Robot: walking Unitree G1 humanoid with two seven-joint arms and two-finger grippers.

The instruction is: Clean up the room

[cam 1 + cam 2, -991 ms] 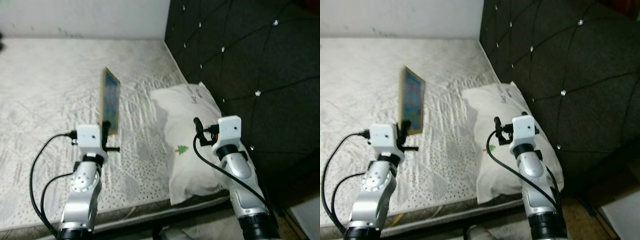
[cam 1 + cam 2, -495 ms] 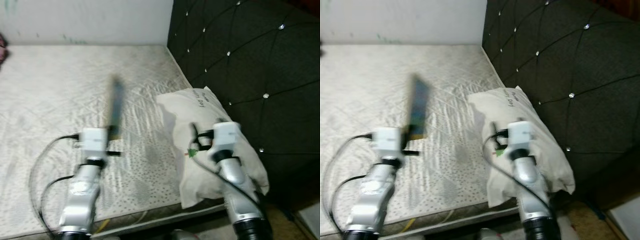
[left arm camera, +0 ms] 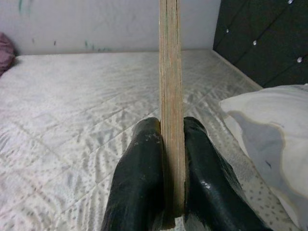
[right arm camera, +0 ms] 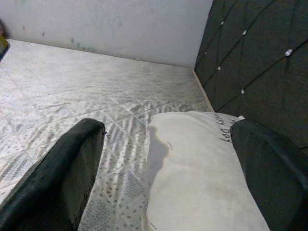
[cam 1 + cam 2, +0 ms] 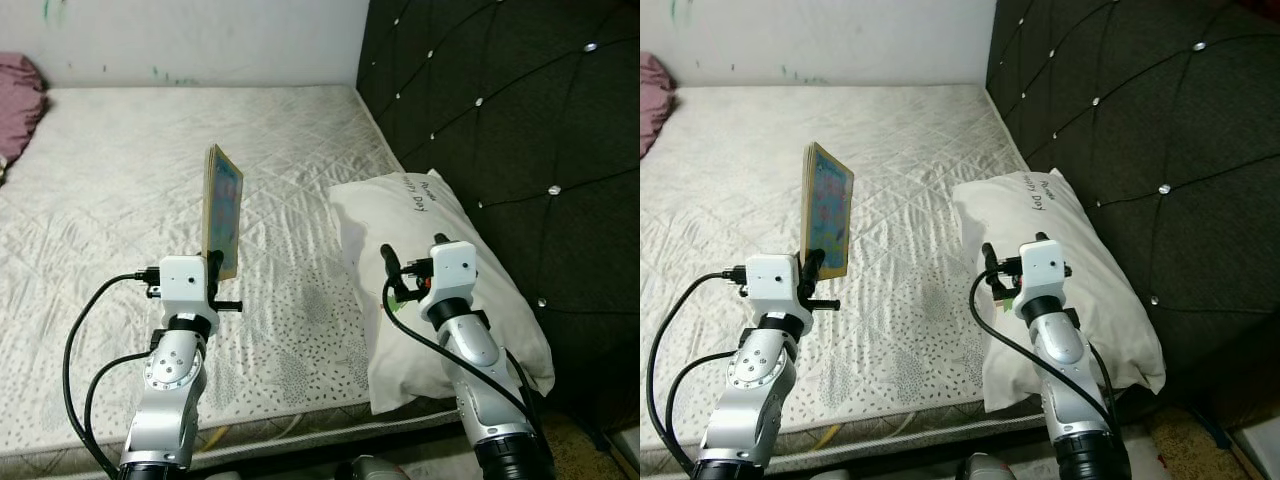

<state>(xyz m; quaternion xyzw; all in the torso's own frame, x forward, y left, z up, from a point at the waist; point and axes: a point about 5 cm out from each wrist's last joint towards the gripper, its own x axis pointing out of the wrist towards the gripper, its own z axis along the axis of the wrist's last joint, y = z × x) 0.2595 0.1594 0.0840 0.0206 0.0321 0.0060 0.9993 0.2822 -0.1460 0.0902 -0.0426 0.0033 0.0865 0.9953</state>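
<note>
- The bare white quilted mattress (image 5: 120, 190) takes up most of the scene, running back to a pale wall; along its right side stands a black button-tufted headboard (image 5: 500, 110); a dull pink bundle of cloth (image 5: 20, 105) lies at the far left corner of the bed.
- A white pillow with small dark lettering and a little green tree print (image 5: 1080, 280) lies on the mattress against the headboard, its near end overhanging the bed's front edge.
- The thin, flat book or board with a colourful blue cover and tan edges (image 5: 221, 208) stands upright in the air above the mid-mattress, left of the pillow and apart from it, held by its lower edge; the pictures do not say where it belongs in the tidy-up.
- The left claw (image 3: 166, 180) is clamped on that lower edge, one black finger pressed to each face; the grip is low and narrow, so I judge the tall board could pivot or slide out if the arm swings or the robot walks, and a drop onto the mattress would cost a re-grasp.
- The right claw (image 4: 166, 161) is spread wide and empty, hovering over the pillow's near half; lowered carelessly it could snag the cover or push the overhanging pillow off the bed.
</note>
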